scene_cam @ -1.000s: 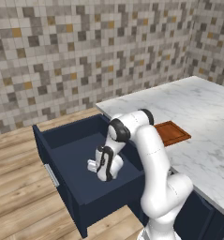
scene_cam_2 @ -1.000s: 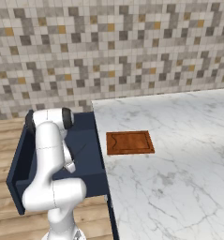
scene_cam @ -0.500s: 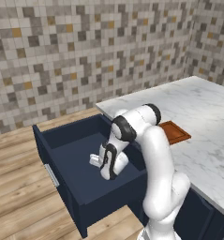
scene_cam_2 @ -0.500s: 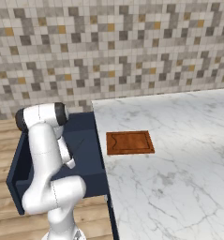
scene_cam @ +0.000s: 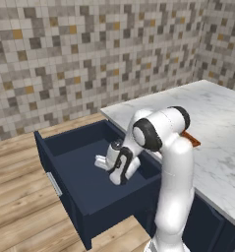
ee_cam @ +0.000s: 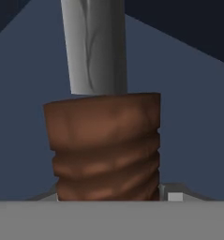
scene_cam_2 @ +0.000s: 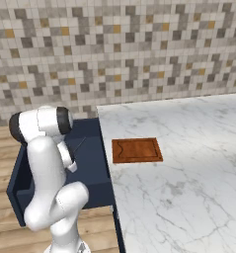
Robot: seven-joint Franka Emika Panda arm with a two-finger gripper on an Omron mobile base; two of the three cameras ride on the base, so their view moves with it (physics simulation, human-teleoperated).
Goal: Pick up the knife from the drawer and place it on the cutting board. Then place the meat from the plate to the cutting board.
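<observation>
Drawer [scene_cam: 84, 189] stood pulled out at left, with the hand [scene_cam: 120, 173] low inside it. Over the last second the elbow had swung and the hand risen, bringing the knife [ee_cam: 106, 126] up with it; looked like the pick-up was under way. Knife was being lifted, handle nearest the hand, pale blade running straight away along the hand's line. The hand had clenched on the handle. Cutting board [scene_cam_2: 137, 149] lay bare on the surface [scene_cam_2: 188, 173] at right.
</observation>
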